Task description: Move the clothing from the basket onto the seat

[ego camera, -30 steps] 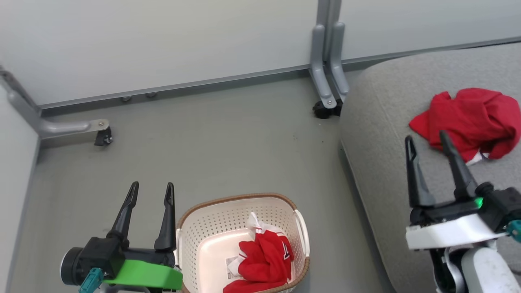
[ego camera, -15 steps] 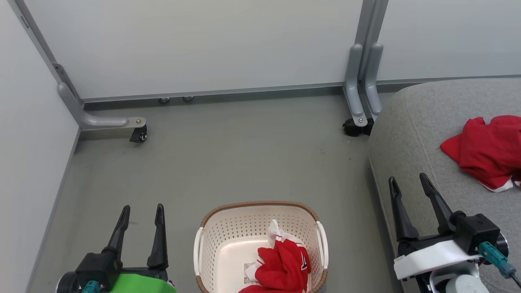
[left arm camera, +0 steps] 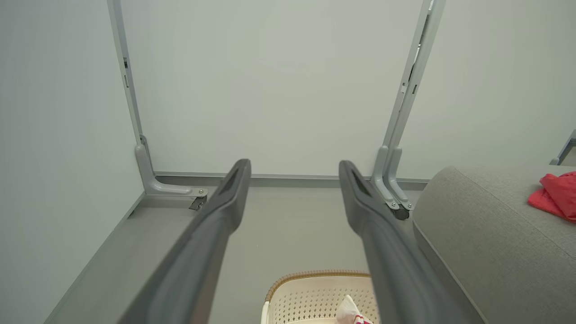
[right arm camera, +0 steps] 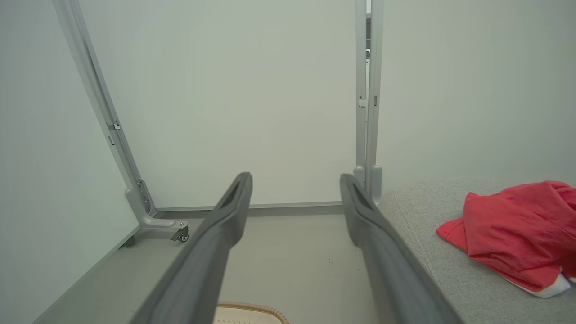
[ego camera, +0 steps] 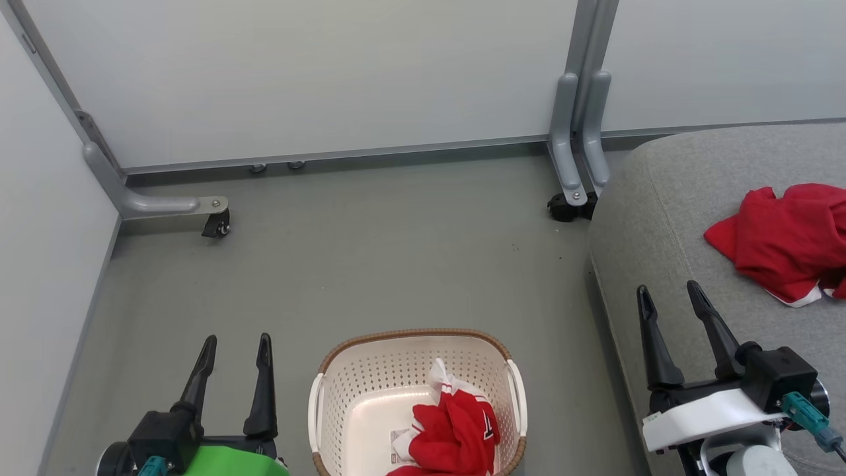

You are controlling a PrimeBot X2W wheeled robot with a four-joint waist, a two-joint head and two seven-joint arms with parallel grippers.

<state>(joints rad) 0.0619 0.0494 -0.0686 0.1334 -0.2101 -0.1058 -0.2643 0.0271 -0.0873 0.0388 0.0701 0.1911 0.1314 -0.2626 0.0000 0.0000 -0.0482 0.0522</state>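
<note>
Both arms are low. The left gripper (ego camera: 237, 340) has its two dark fingers spread wide with nothing between them, tips pointing across the grey floor (ego camera: 370, 264) toward the pale partition wall (ego camera: 330, 79). Just to its right stands the basket (ego camera: 416, 332), cream and perforated with a brown rim, close beside the gripper; I can't tell if they touch. Inside, bunched toward the side farther from the left gripper, lies a crumpled red jersey (ego camera: 456, 433), with white trim poking up and a bit of dark lettering on a fold.

Now the right gripper (ego camera: 668, 291): its fingers are parted too, and empty, held at the edge of the grey seat (ego camera: 661, 218). Ahead of its fingertips and off to their right, a second red jersey (ego camera: 786, 238) lies heaped on the cushion, apart from the fingers, with a sliver of white trim at its near edge. The basket sits to this gripper's left, down on the floor, with a strip of bare floor between it and the seat.

In the left wrist view the basket's rim peeks up low between the fingers. In the right wrist view a bit of that rim shows at the bottom.
</note>
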